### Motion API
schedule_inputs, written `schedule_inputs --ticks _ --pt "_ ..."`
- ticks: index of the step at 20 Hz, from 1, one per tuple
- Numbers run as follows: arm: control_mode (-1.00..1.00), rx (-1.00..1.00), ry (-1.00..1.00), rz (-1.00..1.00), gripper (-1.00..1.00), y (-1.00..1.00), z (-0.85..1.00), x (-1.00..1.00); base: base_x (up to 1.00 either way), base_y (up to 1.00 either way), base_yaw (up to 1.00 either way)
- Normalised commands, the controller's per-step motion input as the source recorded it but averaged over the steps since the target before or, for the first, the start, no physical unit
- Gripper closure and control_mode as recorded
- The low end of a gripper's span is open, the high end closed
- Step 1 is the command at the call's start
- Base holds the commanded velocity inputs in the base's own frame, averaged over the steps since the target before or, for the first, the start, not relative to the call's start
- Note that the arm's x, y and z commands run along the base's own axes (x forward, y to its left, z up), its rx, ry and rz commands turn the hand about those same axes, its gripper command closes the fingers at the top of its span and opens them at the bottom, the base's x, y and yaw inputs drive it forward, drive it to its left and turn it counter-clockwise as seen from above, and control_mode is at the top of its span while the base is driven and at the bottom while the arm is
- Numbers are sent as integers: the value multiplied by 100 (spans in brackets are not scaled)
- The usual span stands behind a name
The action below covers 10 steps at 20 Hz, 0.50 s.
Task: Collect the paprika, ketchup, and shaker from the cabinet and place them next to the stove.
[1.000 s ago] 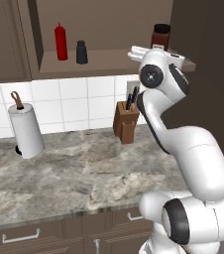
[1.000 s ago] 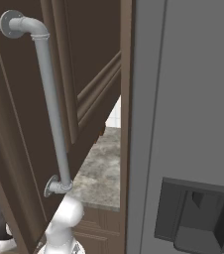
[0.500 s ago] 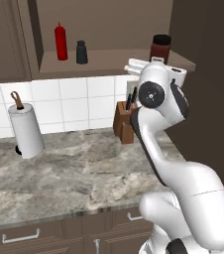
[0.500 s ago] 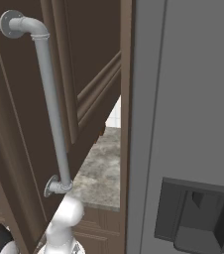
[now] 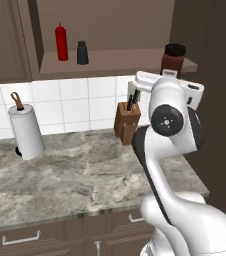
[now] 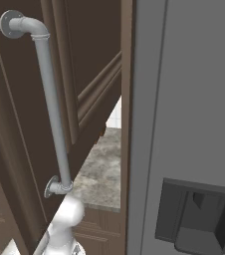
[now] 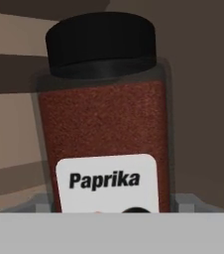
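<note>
Paprika [image 7: 104, 124] held between tool's fingers

— What sort of place is shown?
— A home kitchen is shown: a marble-patterned counter [image 5: 75, 175], white wall tiles [image 5: 85, 102], a knife block [image 5: 126, 121] and a paper-towel roll [image 5: 26, 131].
— Anything else?
— Condiments are kept in the cabinet [image 5: 110, 60], and a refrigerator with a dispenser [image 6: 199, 219] is seen.

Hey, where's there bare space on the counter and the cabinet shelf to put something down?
Counter: the wide stretch between the paper towel roll and the knife block is bare. Shelf: free between the shaker and the paprika. Crowded spots: ketchup and shaker stand close together at the left; the arm's hand is holding the paprika at the right.
</note>
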Motion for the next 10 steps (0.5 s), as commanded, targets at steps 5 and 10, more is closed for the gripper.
schedule_inputs --ticks 5,10 --pt "-100 0 0 1 100 19 -26 -73 0 0 0" --pt "100 0 0 1 100 10 -8 -9 -31 55 16"
